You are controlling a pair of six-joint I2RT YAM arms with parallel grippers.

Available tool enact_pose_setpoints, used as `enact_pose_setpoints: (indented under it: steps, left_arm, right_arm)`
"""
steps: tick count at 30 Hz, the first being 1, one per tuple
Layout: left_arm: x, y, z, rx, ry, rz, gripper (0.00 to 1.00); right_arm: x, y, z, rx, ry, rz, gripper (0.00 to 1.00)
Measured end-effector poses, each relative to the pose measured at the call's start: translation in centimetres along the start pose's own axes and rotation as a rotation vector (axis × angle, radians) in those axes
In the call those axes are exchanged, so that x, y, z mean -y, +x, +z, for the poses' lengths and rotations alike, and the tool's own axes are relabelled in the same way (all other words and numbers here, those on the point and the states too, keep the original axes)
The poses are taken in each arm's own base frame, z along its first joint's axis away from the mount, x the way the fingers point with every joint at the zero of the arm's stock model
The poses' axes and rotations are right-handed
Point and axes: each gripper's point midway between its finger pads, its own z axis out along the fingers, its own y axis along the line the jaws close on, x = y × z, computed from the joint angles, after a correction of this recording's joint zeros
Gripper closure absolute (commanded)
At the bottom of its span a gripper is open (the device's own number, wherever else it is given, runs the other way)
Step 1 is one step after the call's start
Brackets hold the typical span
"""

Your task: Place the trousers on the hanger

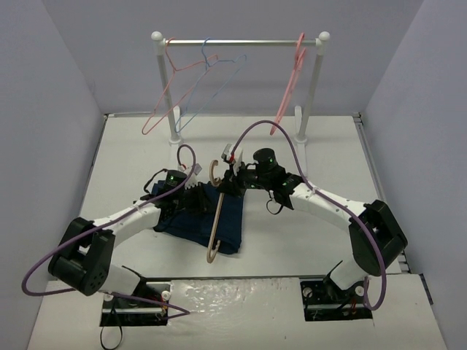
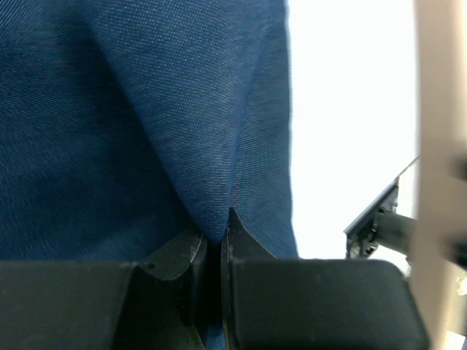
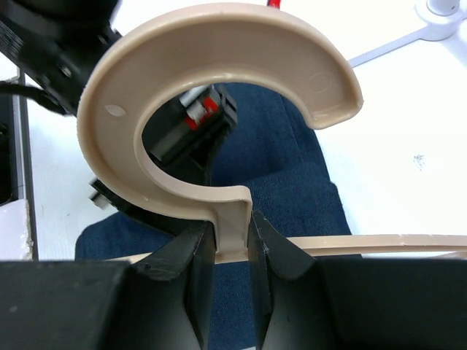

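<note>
1. The trousers (image 1: 198, 217) lie bunched in a dark navy heap on the white table (image 1: 314, 240), in the middle between the two arms.
2. The left hand (image 1: 191, 195) sits at the far left part of the heap. In the left wrist view it (image 2: 217, 244) is clamped on a raised fold of the trousers (image 2: 146, 109), and the cloth rises from between the closed jaws in a narrow ridge.
3. The tan hanger (image 1: 217, 219) stands edge-on over the right part of the trousers, with its hook at the far end and its lower tip just past the near edge of the cloth.
4. The right hand (image 1: 230, 182) holds the hanger at its neck. In the right wrist view it (image 3: 232, 244) is clamped on the short stem just below the hook, one black finger (image 3: 186, 277) on each side of the stem.
5. In that view the hanger (image 3: 182, 109) curls its hook upward, open to the right, and its thin bar runs off to the right over the trousers (image 3: 292, 175).
6. A beige strip of the hanger (image 2: 438, 146) also crosses the right edge of the left wrist view.
7. At the far end of the table a white rack (image 1: 241, 42) carries a pink hanger (image 1: 171, 95) and a light-blue hanger (image 1: 211, 87) on the left, and further pink hangers (image 1: 292, 80) on the right.
</note>
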Motion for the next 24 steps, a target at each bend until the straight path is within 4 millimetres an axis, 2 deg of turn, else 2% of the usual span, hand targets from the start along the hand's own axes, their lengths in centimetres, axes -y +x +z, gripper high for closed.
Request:
enact_pose_setpoints:
  steps: [4, 9, 12, 17, 24]
  left_arm:
    - [2.7, -1.6, -2.3, 0.039, 0.028, 0.033, 1.0]
    - [7.8, -5.6, -6.2, 0.116, 0.056, 0.121, 1.0]
    - [10.1, -7.3, -8.7, 0.151, 0.048, 0.159, 1.0]
    - [12.2, -8.4, -12.0, 0.159, 0.009, 0.18, 1.0]
    - [14.9, -9.0, -15.8, 0.17, -0.004, 0.204, 1.0]
  right_arm:
    - [-0.4, -0.3, -0.8, 0.016, 0.001, -0.003, 1.0]
    - [-1.0, -1.8, -1.8, 0.059, -0.007, -0.027, 1.0]
    - [-1.5, -2.8, -2.3, 0.094, -0.013, -0.047, 1.0]
    - [-2.0, -4.8, -3.1, 0.164, -0.021, -0.081, 1.0]
    - [-2.2, -5.1, -3.2, 0.177, -0.024, -0.074, 1.0]
